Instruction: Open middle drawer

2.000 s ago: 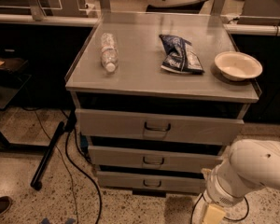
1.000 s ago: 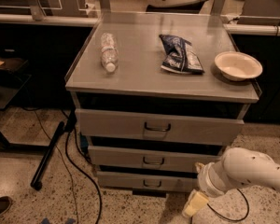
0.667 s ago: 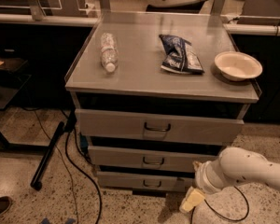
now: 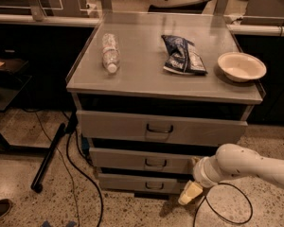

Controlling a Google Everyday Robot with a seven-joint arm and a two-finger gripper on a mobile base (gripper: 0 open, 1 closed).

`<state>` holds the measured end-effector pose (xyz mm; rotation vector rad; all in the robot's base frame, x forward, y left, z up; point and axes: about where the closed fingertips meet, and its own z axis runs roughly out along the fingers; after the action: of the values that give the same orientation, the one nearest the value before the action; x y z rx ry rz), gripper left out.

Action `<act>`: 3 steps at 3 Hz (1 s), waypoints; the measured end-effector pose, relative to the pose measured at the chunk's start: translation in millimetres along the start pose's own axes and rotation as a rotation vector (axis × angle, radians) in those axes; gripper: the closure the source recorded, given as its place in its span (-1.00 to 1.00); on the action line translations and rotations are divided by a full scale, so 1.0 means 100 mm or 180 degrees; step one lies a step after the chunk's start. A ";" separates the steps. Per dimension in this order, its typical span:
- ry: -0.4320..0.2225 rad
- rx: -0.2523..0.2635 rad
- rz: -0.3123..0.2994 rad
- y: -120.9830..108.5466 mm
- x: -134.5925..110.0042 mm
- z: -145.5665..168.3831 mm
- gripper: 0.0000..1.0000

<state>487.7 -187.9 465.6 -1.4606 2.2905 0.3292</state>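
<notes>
A grey metal cabinet has three stacked drawers. The middle drawer [image 4: 142, 161] has a medium-height flat front and a small dark loop handle [image 4: 155, 163] at its centre, and it looks closed or nearly so. My gripper [image 4: 190, 193] hangs low at the end of the white arm [image 4: 241, 165], in front of the cabinet's lower right corner. It is below and to the right of the middle drawer's handle, next to the bottom drawer [image 4: 142, 183], and holds nothing that I can see.
The cabinet top [image 4: 146, 79] carries a plastic bottle [image 4: 110, 52] lying down, a blue snack bag [image 4: 182, 55] and a white bowl [image 4: 241, 66]. The top drawer [image 4: 158, 128] stands out slightly. Black cables [image 4: 73, 174] and a dark pole [image 4: 47, 160] lie on the floor at left.
My arm has moved left and down, bringing the gripper from the lower right closer to the front of the lower drawers. The drawers have not moved.
</notes>
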 end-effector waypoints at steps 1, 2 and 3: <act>-0.0010 0.0012 -0.0023 -0.10 -0.03 0.11 -1.00; 0.0000 0.0103 -0.0157 -0.35 -0.20 0.23 -1.00; 0.0012 0.0076 -0.0167 -0.40 -0.21 0.34 -1.00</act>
<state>539.1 -174.0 446.0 -1.5076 2.2470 0.2829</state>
